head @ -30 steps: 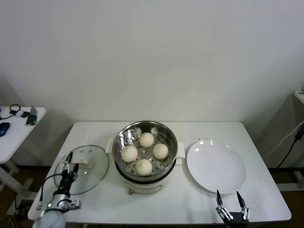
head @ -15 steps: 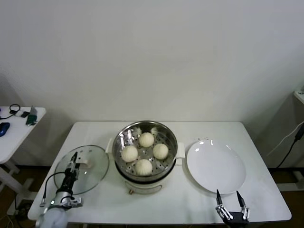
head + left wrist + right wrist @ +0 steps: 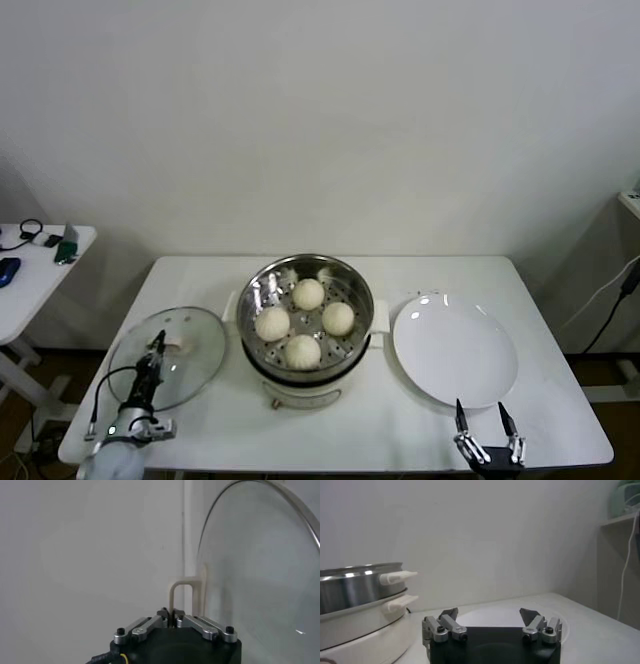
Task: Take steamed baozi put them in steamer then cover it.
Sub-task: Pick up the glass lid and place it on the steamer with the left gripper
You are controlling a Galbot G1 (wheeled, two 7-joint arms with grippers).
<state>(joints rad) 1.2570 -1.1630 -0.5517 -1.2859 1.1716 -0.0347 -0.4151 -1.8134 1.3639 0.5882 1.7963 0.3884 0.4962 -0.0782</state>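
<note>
— Head view first: where are the buns (image 3: 308, 322)?

— All four sit in the steamer (image 3: 262, 290), on its perforated floor, one toward the back, one on each side, one at the front. The steamer stands on a white pot base in the middle of the table (image 3: 400, 415).

— And the lid (image 3: 195, 345)?

— Not on the steamer. It lies to the robot's left of it, on the table, close beside the pot's side handle. The left gripper (image 3: 155, 352) is over the lid at its cream handle.

— Is that gripper holding anything?

— Yes. From the left wrist camera the two fingers (image 3: 165, 614) are clamped together on the lid's cream bar handle (image 3: 181, 591), with the glass and its metal rim (image 3: 280, 495) right behind.

— What about the other arm?

— The right gripper (image 3: 488, 428) waits at the near edge of the table, just in front of the white plate (image 3: 455, 350). Its fingers stand wide apart with nothing between them. From its own camera, the right gripper (image 3: 490, 617) faces the plate, and the steamer's side handle (image 3: 397, 577) shows farther off.
</note>
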